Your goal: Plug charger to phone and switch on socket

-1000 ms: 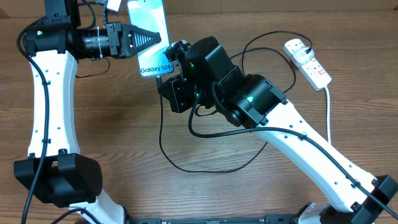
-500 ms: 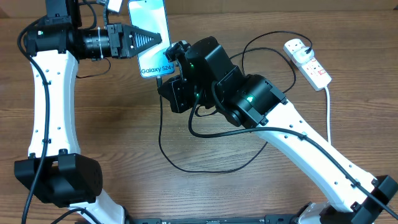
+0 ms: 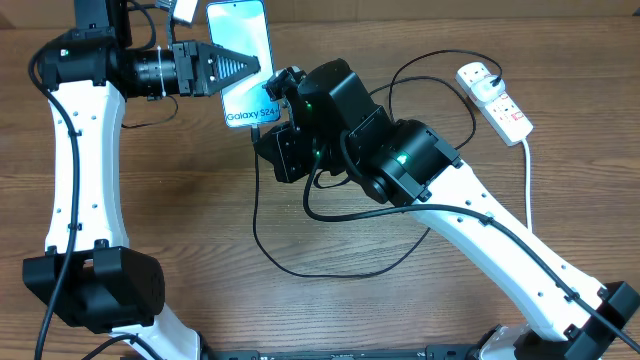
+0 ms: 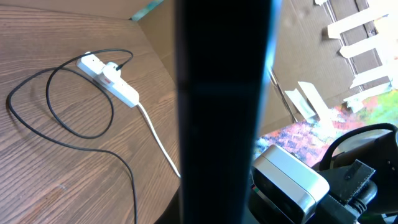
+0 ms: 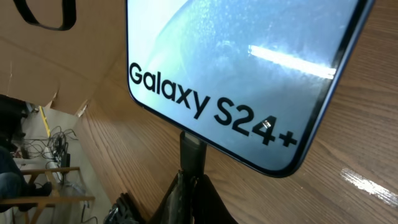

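L hand [image 3: 238, 66] is clenching phone [image 3: 243, 25] at 11 o'clock, R hand [image 5: 191, 190] is pinching charger [image 5: 192, 152] tip against phone's bottom edge, seating prob. unfinished, so plug-in is running mid-step w/ socket [image 3: 495, 100] at 2 o'clock awaiting switch-on.

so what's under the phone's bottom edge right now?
The charger connector meets the phone there, pinched in the right gripper; wood table lies behind. The port itself is hidden, so whether the tip is seated can't be seen.
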### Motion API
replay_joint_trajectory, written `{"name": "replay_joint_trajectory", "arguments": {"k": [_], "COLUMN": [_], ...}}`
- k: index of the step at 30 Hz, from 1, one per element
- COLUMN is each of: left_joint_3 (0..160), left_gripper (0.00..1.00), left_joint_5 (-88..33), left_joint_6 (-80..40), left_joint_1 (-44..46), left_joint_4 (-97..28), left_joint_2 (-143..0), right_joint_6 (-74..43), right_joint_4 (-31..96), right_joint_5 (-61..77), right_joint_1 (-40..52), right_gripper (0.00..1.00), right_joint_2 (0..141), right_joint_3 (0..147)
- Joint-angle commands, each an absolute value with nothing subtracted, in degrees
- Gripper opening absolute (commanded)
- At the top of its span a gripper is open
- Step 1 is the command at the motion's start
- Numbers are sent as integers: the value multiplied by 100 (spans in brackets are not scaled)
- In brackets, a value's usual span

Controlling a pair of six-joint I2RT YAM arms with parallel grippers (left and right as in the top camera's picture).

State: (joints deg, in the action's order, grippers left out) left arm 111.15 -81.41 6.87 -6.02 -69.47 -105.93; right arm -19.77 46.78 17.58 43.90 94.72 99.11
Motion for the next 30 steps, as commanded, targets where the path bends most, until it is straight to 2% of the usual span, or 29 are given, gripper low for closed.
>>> {"name": "replay_joint_trajectory", "arguments": {"k": [1, 12, 17, 20, 30], "left_joint_3": [11181, 11181, 11181, 11181, 11181], "left_gripper": [4, 4, 4, 4, 4], "left_joint_5": [-8178, -8130, -8036, -8031, -7889], "left_joint_6": [937, 1079, 1081, 1140, 1135], "left_joint_1": [-543, -543, -545, -545, -543], "left_joint_4": [-7105, -7220, -7214, -7199, -7220], "left_joint_2": [-10578, -10578, -10578, -10578, -10578], "right_joint_6": [-1968, -1973, -2016, -2016, -2062], "right_joint_4": [4521, 4676, 4838, 4930, 5391], "right_joint_5": [1656, 1653, 1658, 1658, 1999], "right_joint_1": [4333, 4209, 4080, 4077, 4112], "right_gripper": [4, 4, 8, 20, 28], "right_joint_2": [9321, 9321, 9321, 9321, 9334], "right_joint_3": [10208, 10208, 10208, 10208, 10197]}}
